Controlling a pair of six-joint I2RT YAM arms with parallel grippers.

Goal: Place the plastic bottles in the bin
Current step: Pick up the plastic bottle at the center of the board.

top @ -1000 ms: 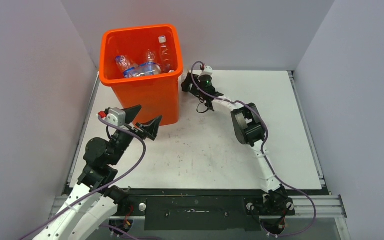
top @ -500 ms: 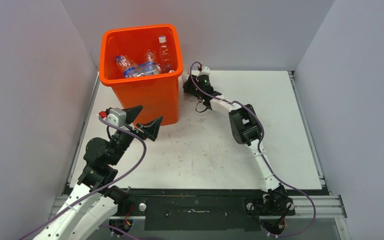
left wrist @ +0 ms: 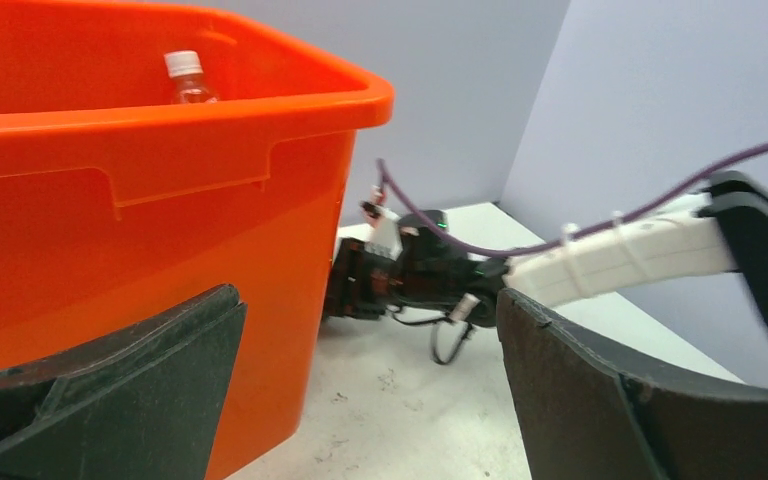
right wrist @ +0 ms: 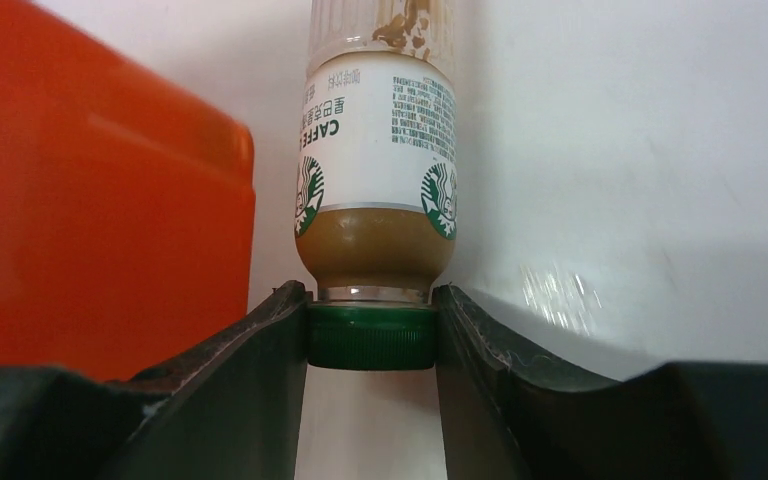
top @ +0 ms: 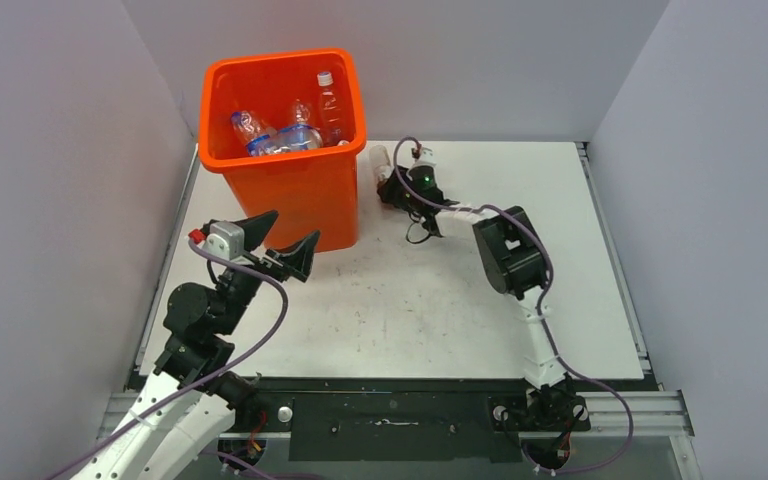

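Here, scuffed white table (top: 430, 300), bottle (right wrist: 378, 160), grey walls (top: 50, 150)

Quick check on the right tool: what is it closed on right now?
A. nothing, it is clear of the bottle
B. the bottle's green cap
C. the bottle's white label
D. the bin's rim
B: in the right wrist view, the right tool has its fingers pressed against both sides of the green cap of the coffee bottle, which lies on the table beside the orange bin.
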